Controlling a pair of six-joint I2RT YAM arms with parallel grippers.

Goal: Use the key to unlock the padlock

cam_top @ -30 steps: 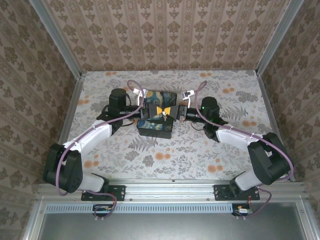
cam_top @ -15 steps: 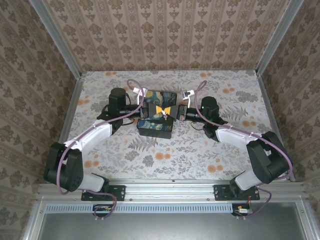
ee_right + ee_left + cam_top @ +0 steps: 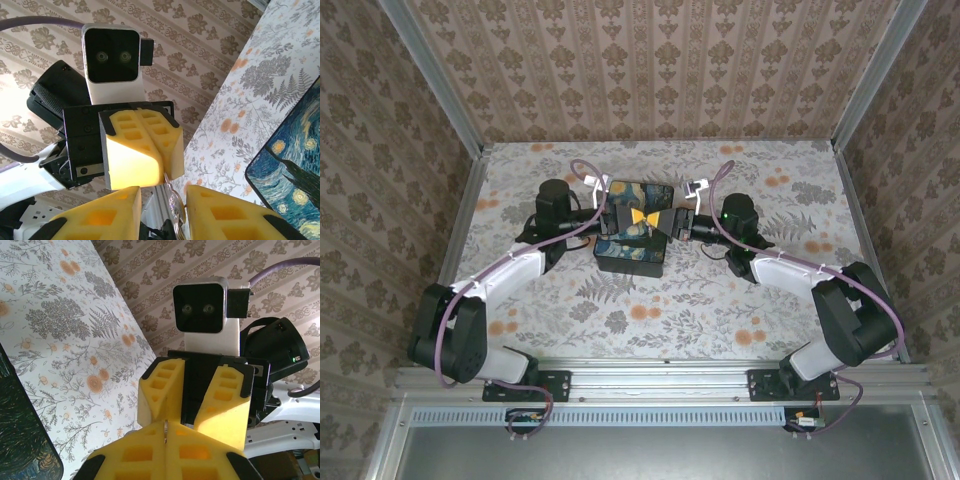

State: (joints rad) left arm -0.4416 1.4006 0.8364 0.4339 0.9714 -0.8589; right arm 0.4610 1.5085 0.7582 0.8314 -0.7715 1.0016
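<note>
**Tip to tip over the box: the gripper line runs 9 to 3**

In the top view we see the left gripper (image 3: 637, 218) reaching in from 9 o'clock and the right gripper (image 3: 654, 221) from 3 o'clock, meeting above the box (image 3: 632, 258). The right one's fingers (image 3: 102, 216) stand slightly apart around a thin silvery loop. We take it for the key on its ring, held by the left fingertips. The left one's fingers (image 3: 135, 455) are pressed flat together. We cannot make out the key clearly, but we judge it pinched there, pointing toward the front. Any turn would roll about the gripper line, from the left wrist.
</note>
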